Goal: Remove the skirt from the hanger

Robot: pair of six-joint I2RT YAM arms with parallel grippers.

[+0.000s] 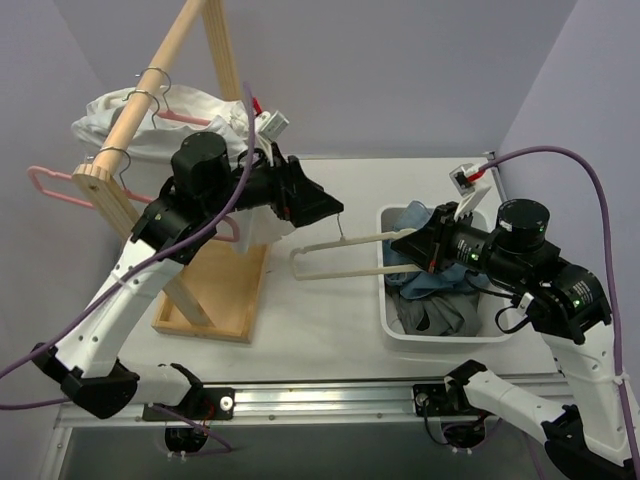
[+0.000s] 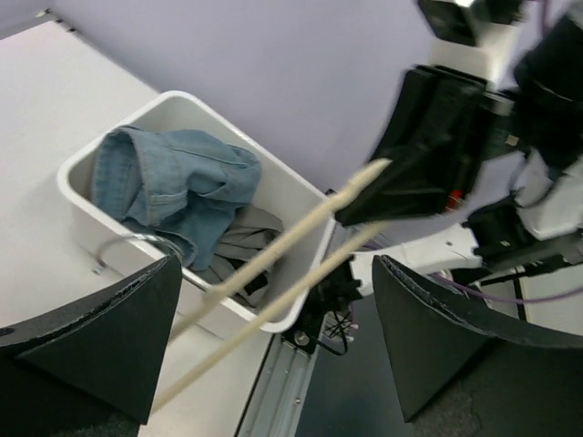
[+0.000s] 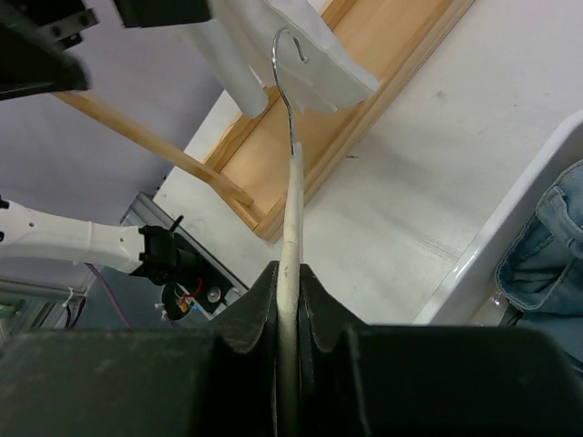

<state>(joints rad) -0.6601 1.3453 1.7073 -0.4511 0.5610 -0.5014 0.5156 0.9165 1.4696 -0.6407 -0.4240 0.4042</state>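
Right jaws around slim cream hanger

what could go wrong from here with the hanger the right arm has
1. The right gripper pinches the cream hanger by one end only. The rest juts out unsupported, so it may pivot or slip in the jaws.
2. Its wire hook sits right beside the open left gripper, so moving either arm may snag it.
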